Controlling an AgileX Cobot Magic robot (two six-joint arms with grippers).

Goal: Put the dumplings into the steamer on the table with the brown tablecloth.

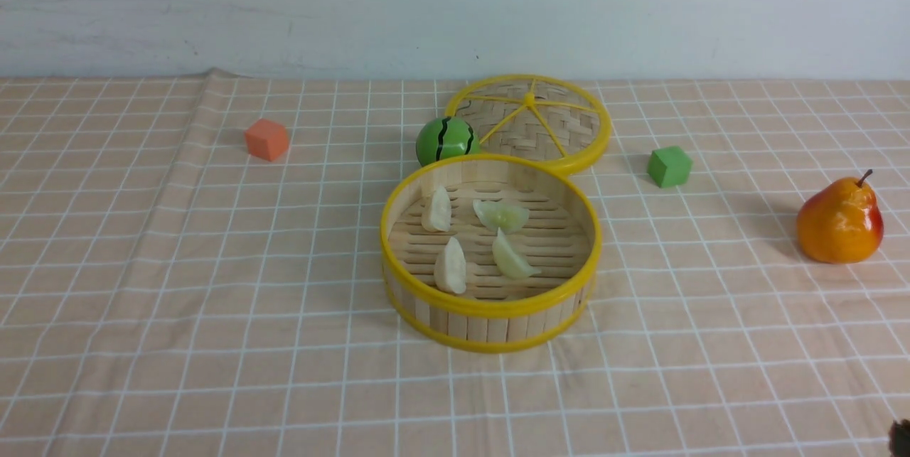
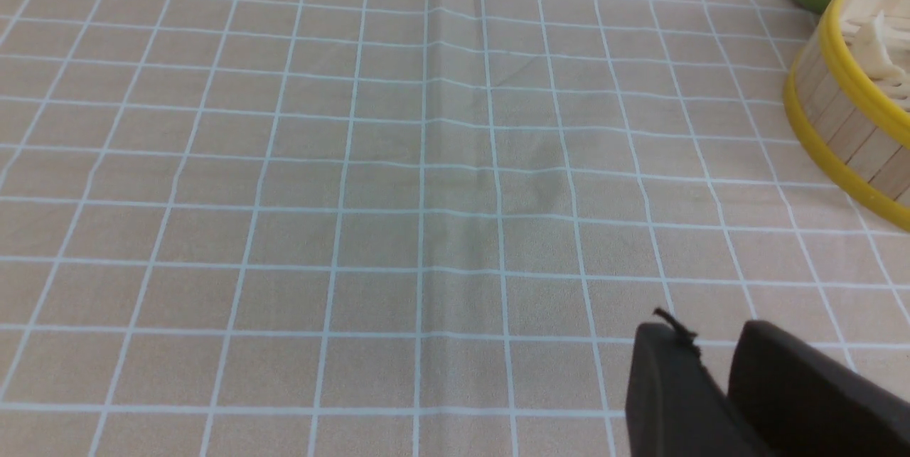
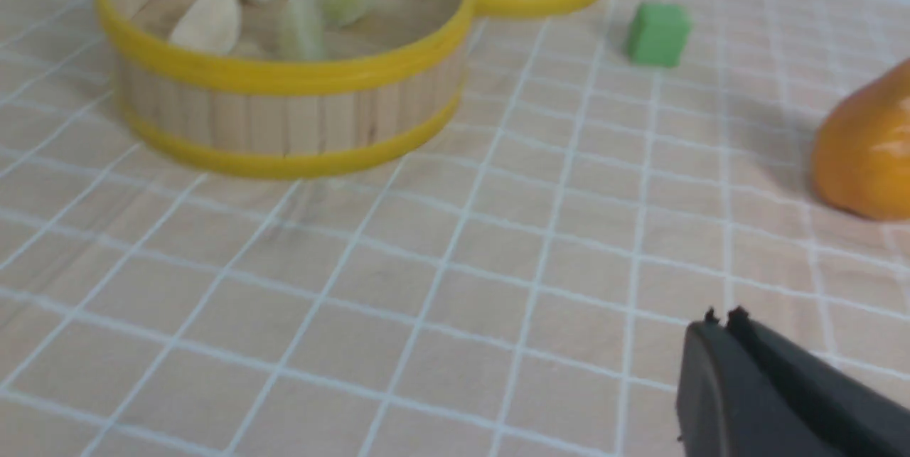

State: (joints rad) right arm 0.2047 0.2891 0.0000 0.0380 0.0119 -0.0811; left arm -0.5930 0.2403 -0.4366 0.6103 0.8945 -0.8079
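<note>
Dumplings [image 1: 480,240], four smooth crescents, lie on slatted bamboo floor of round steamer [image 1: 490,309] mid-desk [image 1: 178,300], checked cloth creased, left jaws slightly parted, right jaws closed, both empty

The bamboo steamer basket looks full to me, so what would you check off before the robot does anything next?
1. All four dumplings inside the round bamboo steamer: two cream-white dumplings and two pale green dumplings lie on its slatted floor. Ok.
2. No dumpling left on the peach-brown grid tablecloth: none seen. Ok.
3. Left gripper free: slightly parted, nothing between the fingers. Ok.
4. Right gripper free: shut, holding nothing. Ok.
5. Both grippers away from the steamer: each is over bare cloth. Ok.
6. Flat woven lid reachable: it lies behind the steamer; whether they touch, cannot tell.
</note>
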